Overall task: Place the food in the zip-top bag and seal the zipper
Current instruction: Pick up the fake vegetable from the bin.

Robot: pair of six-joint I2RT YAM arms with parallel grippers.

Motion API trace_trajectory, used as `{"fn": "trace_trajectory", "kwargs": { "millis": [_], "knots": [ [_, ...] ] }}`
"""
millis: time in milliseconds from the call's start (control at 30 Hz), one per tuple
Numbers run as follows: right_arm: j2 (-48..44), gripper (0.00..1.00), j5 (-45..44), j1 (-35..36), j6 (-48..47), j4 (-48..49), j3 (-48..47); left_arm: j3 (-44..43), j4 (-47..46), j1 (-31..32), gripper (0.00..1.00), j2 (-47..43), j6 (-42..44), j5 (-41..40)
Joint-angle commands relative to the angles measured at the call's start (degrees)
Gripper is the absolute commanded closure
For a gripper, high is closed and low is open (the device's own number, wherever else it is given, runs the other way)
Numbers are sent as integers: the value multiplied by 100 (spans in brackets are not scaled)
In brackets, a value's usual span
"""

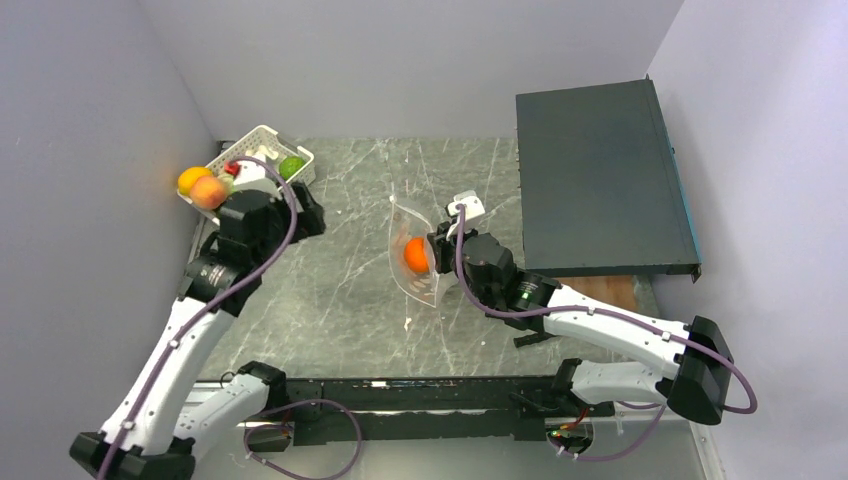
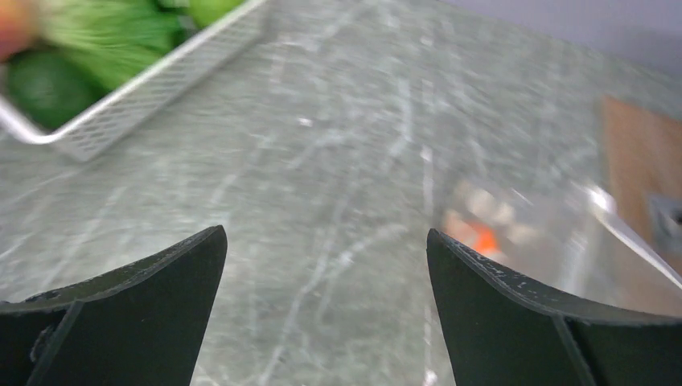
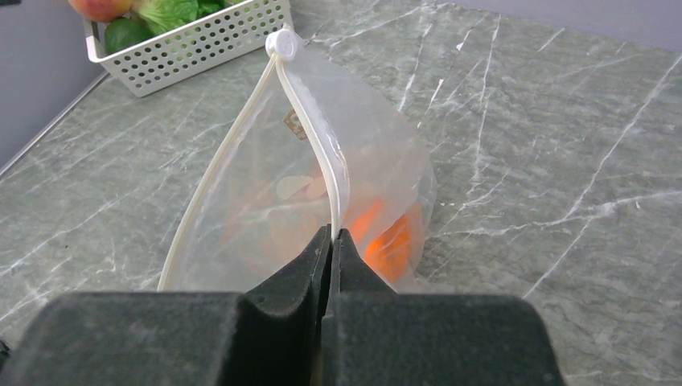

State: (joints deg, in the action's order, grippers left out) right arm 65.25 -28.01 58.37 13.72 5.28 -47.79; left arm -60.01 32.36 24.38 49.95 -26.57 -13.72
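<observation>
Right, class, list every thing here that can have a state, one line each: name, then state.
zip-top bag, mouth open, held upright by one rim
zipper, unsealed, slider at the far end
orange fruit, inside the bag
right hand, shut on the bag's rim
left hand, open and empty
white basket, has food in it

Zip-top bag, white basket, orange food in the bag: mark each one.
zip-top bag (image 3: 378, 137), right wrist view, on its clear side wall.
white basket (image 3: 201, 44), right wrist view, on its slotted front wall.
orange food (image 1: 415, 256), top external view, on its middle, seen through the bag.
</observation>
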Motion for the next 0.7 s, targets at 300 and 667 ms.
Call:
{"fn": "trace_trajectory", "kwargs": {
  "millis": [300, 667],
  "knots": [
    [32, 100, -296, 8, -101, 315, -65, -2691, 726, -2405, 0, 3727, -2493, -543],
    [-75, 100, -268, 10, -97, 286, -63, -4204, 653, -3142, 0, 5976, -3210, -1195]
  ]
}}
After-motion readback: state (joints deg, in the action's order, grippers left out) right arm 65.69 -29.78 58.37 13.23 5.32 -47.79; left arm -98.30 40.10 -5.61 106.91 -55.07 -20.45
